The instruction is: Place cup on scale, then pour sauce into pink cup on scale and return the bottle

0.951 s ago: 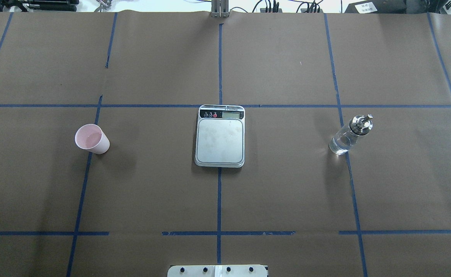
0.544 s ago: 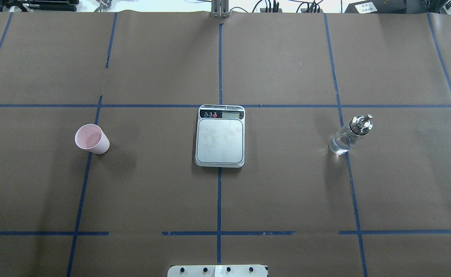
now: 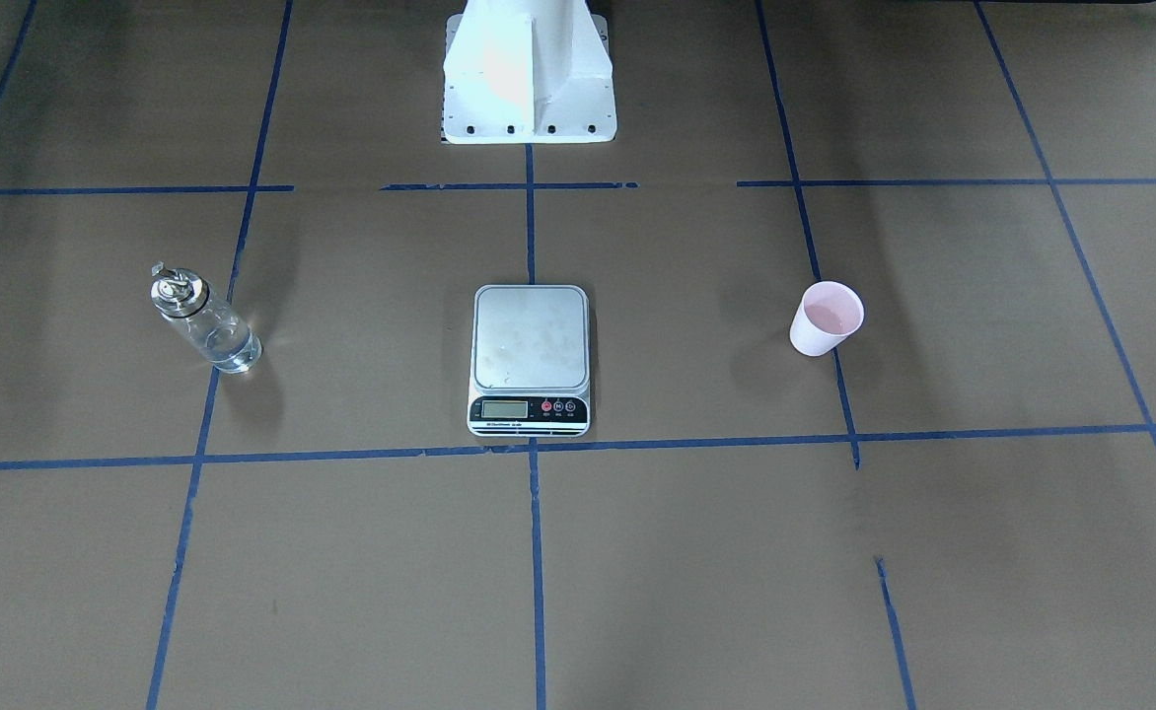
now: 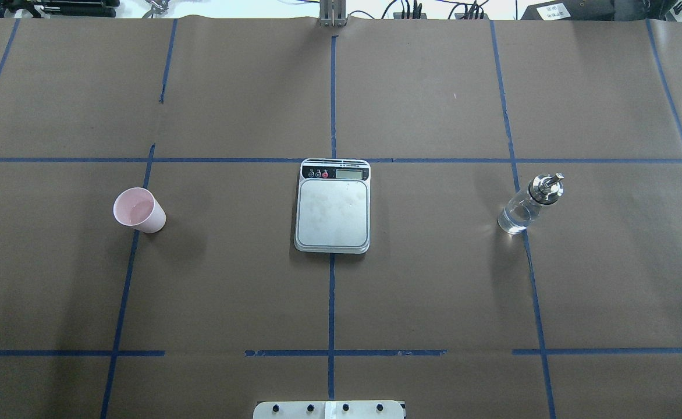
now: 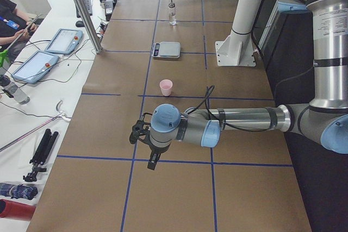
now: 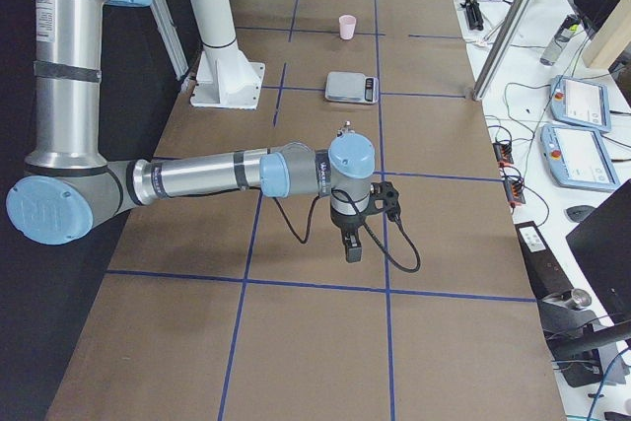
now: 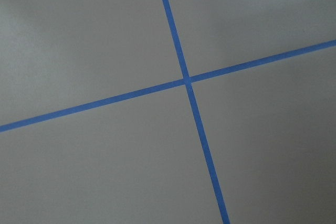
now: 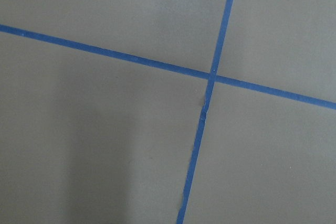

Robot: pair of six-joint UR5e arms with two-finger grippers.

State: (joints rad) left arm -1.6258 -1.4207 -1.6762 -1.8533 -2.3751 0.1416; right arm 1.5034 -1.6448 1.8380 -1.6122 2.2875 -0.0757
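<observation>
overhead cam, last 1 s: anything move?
Nothing visibly changed. The cup, the scale and the bottle stand where they were, each apart on the table, with the scale's platform bare.

The pale pink cup [image 4: 139, 210] stands upright, mouth up, toward the table's left end. The flat scale [image 4: 333, 205] lies mid-table, well apart from both, its display strip toward the far edge. The clear glass bottle [image 4: 528, 204], silver pour-spout on top, stands upright toward the right end, colourless sauce [image 4: 512, 221] in its lower part.
</observation>
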